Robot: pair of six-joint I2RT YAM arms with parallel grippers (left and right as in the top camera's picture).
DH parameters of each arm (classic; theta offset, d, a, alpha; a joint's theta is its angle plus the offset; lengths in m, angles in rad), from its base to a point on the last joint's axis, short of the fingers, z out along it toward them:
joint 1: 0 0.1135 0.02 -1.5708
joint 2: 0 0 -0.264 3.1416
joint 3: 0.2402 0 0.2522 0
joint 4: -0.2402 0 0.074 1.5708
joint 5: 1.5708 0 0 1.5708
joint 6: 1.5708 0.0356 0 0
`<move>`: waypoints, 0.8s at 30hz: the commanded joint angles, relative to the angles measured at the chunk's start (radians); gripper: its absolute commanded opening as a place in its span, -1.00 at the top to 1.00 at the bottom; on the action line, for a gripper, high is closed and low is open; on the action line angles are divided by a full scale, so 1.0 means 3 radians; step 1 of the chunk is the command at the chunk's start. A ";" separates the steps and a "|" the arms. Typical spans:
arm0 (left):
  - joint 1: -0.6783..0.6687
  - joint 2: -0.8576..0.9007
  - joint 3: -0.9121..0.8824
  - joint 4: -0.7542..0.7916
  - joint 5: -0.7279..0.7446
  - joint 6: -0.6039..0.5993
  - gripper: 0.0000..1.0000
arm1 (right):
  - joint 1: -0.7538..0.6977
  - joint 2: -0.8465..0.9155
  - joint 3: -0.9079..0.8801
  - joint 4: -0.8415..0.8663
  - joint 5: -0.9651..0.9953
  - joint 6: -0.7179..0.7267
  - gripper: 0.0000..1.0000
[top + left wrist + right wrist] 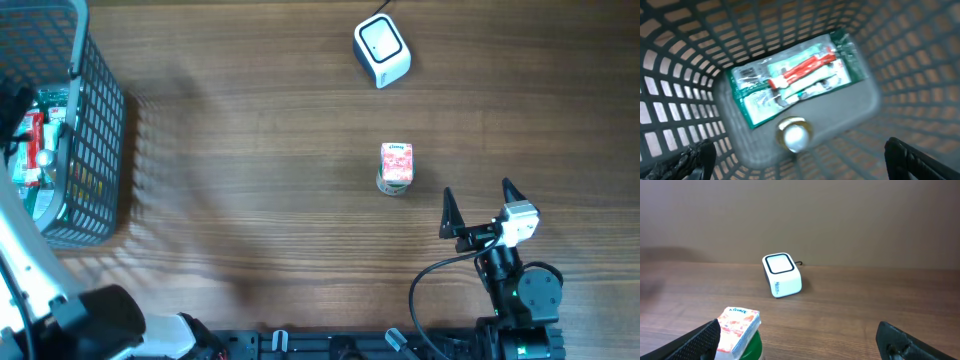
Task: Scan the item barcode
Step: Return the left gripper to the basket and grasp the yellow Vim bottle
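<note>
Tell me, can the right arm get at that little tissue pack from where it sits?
Probably yes: the right gripper is open, facing the tissue pack, with only bare table between them.

Right pincer (477, 187) — black pointed fingers (449, 212), white wrist block (520, 222), looping black cable (430, 275) — left arm (25, 260) white.

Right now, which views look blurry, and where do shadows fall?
Left wrist view: motion-blurred, the green packet and the basket smeared. Right wrist view: sharp on the barcode scanner. Overhead view: crisp, with the basket throwing a soft shadow onto the table.
</note>
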 commanded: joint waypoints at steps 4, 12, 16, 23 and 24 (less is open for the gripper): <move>0.0121 0.0385 0.0015 -0.0094 0.0390 0.0830 -0.99 | -0.0014 -0.0027 -0.0004 0.0011 -0.0004 -0.0028 -1.00; 0.0131 0.0654 0.0009 -0.0191 0.0768 0.1773 -0.86 | -0.0014 -0.0027 -0.0004 0.0011 -0.0004 -0.0029 -1.00; 0.0134 0.0694 -0.0127 -0.0130 0.0760 0.1949 -0.95 | -0.0014 -0.0027 -0.0004 0.0010 -0.0004 -0.0028 -0.99; 0.0140 0.0712 -0.0726 0.0257 0.0750 0.2120 -0.79 | -0.0014 -0.0027 -0.0004 0.0011 -0.0004 -0.0028 -0.99; 0.0140 0.0713 -0.0818 0.0318 0.0750 0.2120 -0.71 | -0.0014 -0.0027 -0.0004 0.0010 -0.0004 -0.0028 -1.00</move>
